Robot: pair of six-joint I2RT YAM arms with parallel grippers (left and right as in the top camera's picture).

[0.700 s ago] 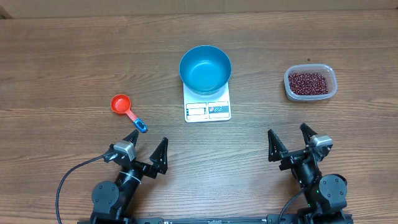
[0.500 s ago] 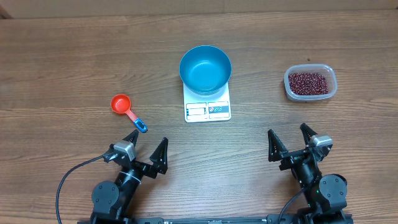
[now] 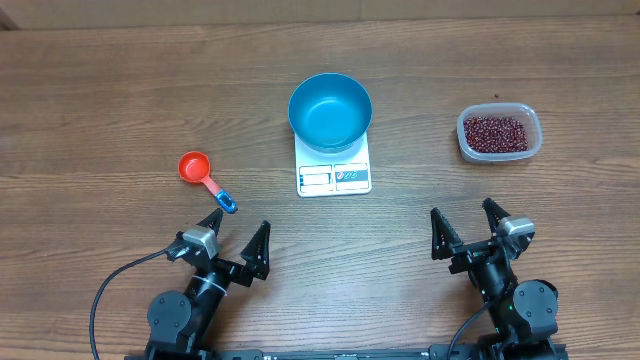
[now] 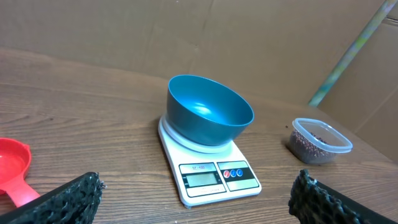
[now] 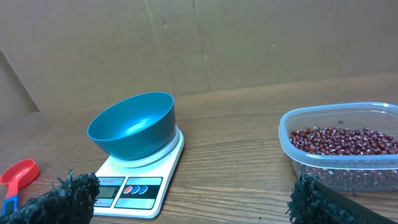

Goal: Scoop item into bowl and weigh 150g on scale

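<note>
An empty blue bowl [image 3: 330, 111] [image 4: 209, 117] [image 5: 132, 126] rests on the white scale [image 3: 334, 176] [image 4: 214, 177] [image 5: 132, 180] at the table's middle. Dark red-brown beans [image 3: 497, 131] [image 5: 345, 140] fill a clear plastic tub [image 3: 499, 134] [image 4: 319, 140] [image 5: 339, 148] at the right. A red measuring scoop [image 3: 204, 176] [image 4: 13, 170] [image 5: 16, 177] with a blue handle end lies at the left. My left gripper [image 3: 239, 240] [image 4: 196, 202] stands open near the front edge, just in front of the scoop. My right gripper [image 3: 466, 229] [image 5: 193, 202] is open at the front right, empty.
Cardboard panels [image 5: 205, 43] stand behind the wooden table [image 3: 120, 100]. A pale green pole [image 4: 354, 50] leans at the back right in the left wrist view.
</note>
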